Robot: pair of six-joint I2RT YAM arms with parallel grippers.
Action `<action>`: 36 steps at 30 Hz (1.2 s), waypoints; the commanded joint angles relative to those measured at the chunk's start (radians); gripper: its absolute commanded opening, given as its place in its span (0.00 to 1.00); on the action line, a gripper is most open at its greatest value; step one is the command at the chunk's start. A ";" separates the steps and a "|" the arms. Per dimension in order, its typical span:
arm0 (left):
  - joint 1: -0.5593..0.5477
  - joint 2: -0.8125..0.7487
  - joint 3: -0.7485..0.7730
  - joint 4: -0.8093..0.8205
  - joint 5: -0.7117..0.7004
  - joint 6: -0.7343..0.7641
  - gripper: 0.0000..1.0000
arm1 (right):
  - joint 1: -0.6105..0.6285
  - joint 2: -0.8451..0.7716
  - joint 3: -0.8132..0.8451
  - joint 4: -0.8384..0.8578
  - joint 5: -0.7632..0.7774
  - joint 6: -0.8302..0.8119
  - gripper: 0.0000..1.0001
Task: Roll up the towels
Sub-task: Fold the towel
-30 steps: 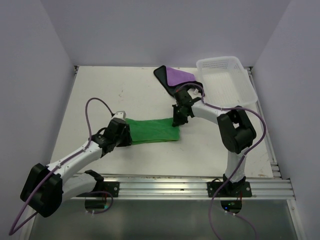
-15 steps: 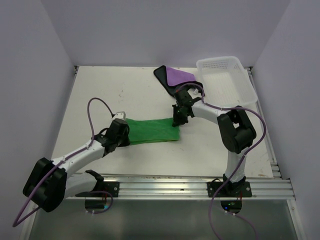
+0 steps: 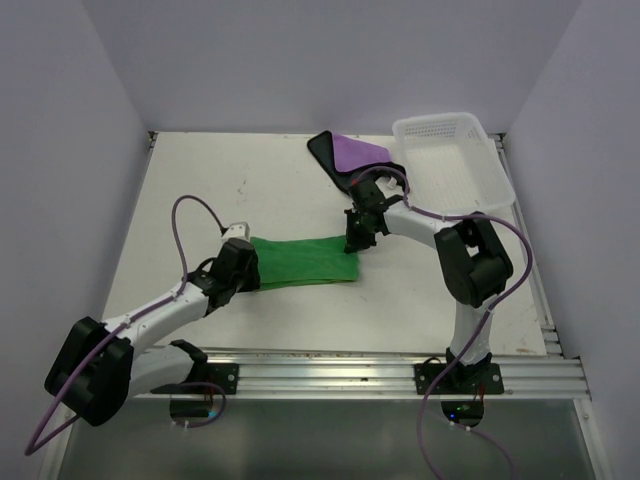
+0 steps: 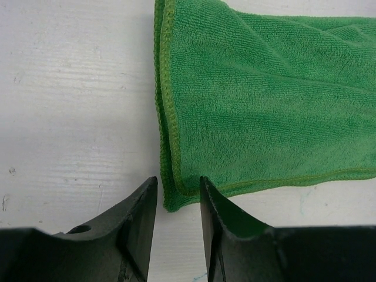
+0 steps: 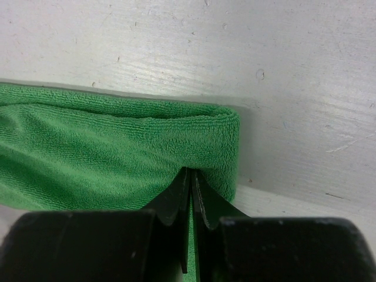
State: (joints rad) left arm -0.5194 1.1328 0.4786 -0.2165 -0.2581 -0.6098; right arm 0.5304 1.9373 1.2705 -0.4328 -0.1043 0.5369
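Observation:
The green towel lies in the middle of the table, folded into a long strip. My left gripper is at its left end, open. In the left wrist view the green towel has its near corner just between the tips of the left gripper, which do not press it. My right gripper is shut on the folded right end; in the right wrist view the right gripper pinches the green towel. The purple towel lies on a black tray-like thing at the back.
A white lattice basket stands at the back right, next to the purple towel. Grey walls close the table on three sides. A metal rail runs along the near edge by the arm bases.
The left arm has shifted slightly at the towel's left end and its cable has swayed. The right gripper has stayed pinched on the right end. The towel has not moved.

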 commanded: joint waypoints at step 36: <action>0.016 -0.067 -0.047 -0.004 -0.052 -0.031 0.00 | -0.001 0.060 -0.023 0.005 0.023 -0.029 0.03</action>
State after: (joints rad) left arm -0.5106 1.0863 0.4526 -0.2008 -0.2745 -0.6151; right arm 0.5293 1.9373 1.2678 -0.4290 -0.1085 0.5301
